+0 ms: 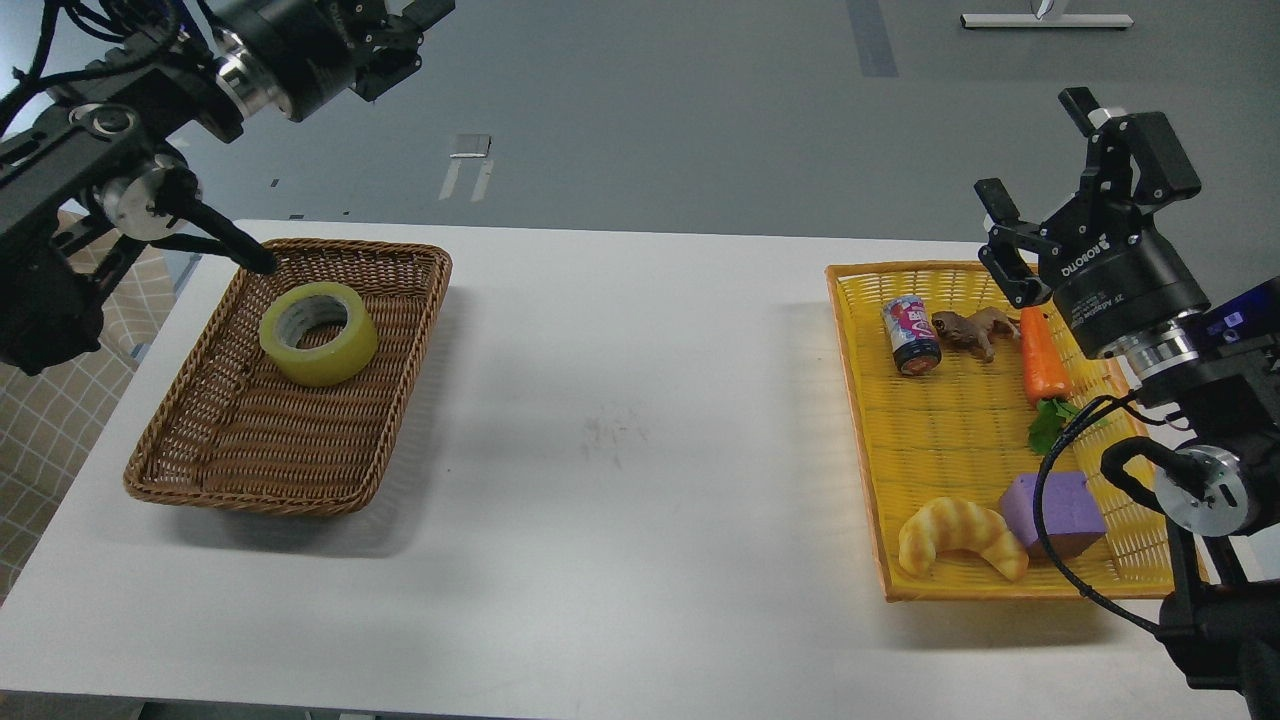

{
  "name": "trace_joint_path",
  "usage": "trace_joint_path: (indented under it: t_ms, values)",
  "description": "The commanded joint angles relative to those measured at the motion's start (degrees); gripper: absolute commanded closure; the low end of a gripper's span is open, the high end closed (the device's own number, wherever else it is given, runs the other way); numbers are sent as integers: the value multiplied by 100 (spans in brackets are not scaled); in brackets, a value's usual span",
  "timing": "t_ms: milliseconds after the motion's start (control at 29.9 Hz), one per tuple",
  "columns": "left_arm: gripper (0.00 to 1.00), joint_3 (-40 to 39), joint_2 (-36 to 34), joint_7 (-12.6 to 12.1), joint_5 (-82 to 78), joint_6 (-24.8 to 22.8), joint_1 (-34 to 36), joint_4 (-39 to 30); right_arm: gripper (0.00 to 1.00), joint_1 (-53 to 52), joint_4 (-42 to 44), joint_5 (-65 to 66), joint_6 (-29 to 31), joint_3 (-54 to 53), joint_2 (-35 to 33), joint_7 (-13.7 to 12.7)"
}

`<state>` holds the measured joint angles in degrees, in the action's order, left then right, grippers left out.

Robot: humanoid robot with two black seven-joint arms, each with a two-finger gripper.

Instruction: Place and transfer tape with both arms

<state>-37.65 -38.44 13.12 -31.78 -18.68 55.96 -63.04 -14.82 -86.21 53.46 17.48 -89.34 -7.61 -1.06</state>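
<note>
The tape (318, 333) lay flat, core upward, in the wicker basket (240, 470) at frame left, below and just left of my left pincer (400, 35), whose opening I could not tell, while my empty, open right pincer (1040, 190) hung well apart at frame right.

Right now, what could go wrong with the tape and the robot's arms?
1. The tape lies flat in the brown basket, near its far wall. A gripper reaching down might bump that wall.
2. A rigid part of the left arm reaches over the basket's rim beside the tape and could snag.
3. The right gripper is open above the yellow tray; lowering could knock the can or carrot.
</note>
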Motion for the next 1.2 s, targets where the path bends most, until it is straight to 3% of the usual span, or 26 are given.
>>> trace_joint_path:
  t_ms: [0,401,535,602,636,736,970,1171]
  values:
    - [2,-338,65,-38,93,-74,-365,-217,0,-188,7,-2,1,4,-13,1]
    - [2,-2237,619,33,5,137,-2466,-1517,0,-584,-10,-28,88,57,31,36]
    - [2,-2308,540,-64,-4,-3,-2554,-1773,0,-584,7,-20,106,171,23,36]
    - [2,-2334,461,-256,-30,-118,-2537,-1756,0,-584,7,-20,106,250,-4,45]
    - [2,-2343,339,-544,-21,-196,-2502,-1738,0,-584,-10,-28,115,268,-4,45]
    - [2,-2491,241,-994,23,-363,-2502,-1773,0,-627,-10,-28,202,277,-21,54]
    - [2,-3317,1197,-943,5,-382,-2940,-1967,0,-707,-54,-20,352,242,58,80]
    - [2,-3389,1401,-934,-4,-373,-3135,-2028,0,-707,-63,-28,343,215,128,89]
